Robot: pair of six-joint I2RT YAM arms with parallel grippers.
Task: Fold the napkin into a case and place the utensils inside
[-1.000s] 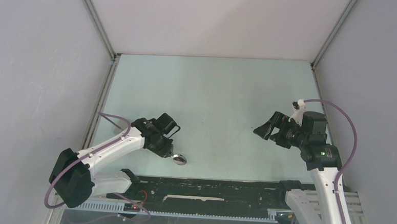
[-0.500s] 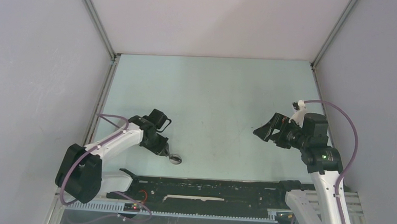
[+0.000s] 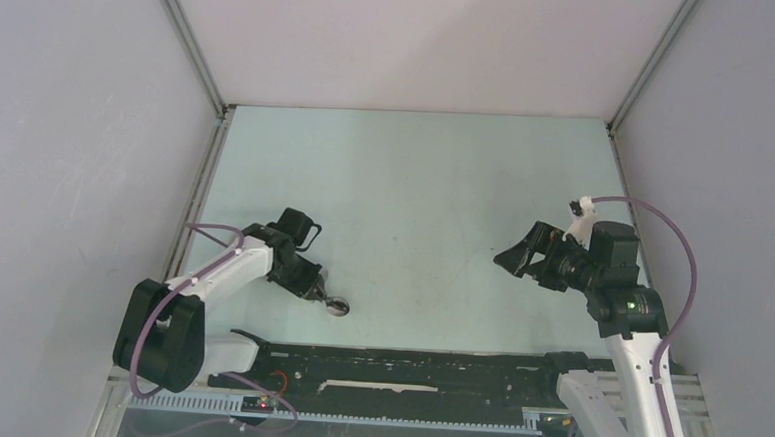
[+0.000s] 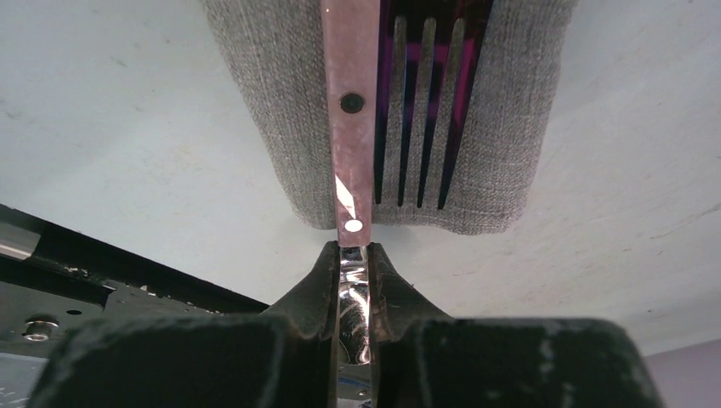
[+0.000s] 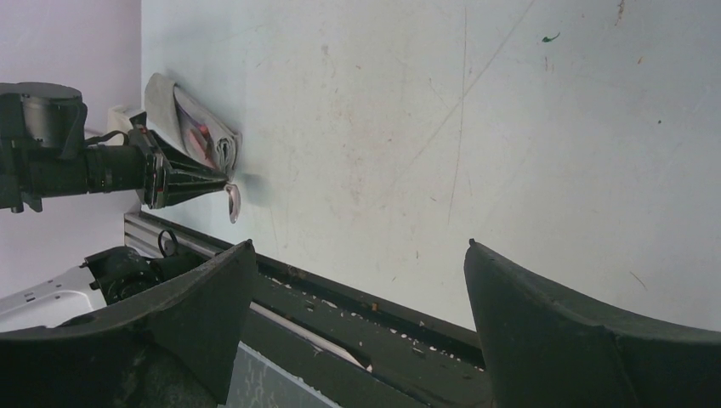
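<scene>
Two parallel: spoon [image 4: 351, 127] in left claw [image 4: 353, 255], fork tines [image 4: 423, 127] toward it

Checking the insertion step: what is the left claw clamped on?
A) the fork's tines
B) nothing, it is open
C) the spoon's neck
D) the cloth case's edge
C: the left wrist view shows the left claw pinching the spoon just below its pink handle; the fork lies free beside it on the case.

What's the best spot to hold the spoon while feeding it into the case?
Grip the spoon by its shiny neck, from the bowl end, across its narrow width: its flat handle lies along the case beside the fork, leaving only that end free.
</scene>
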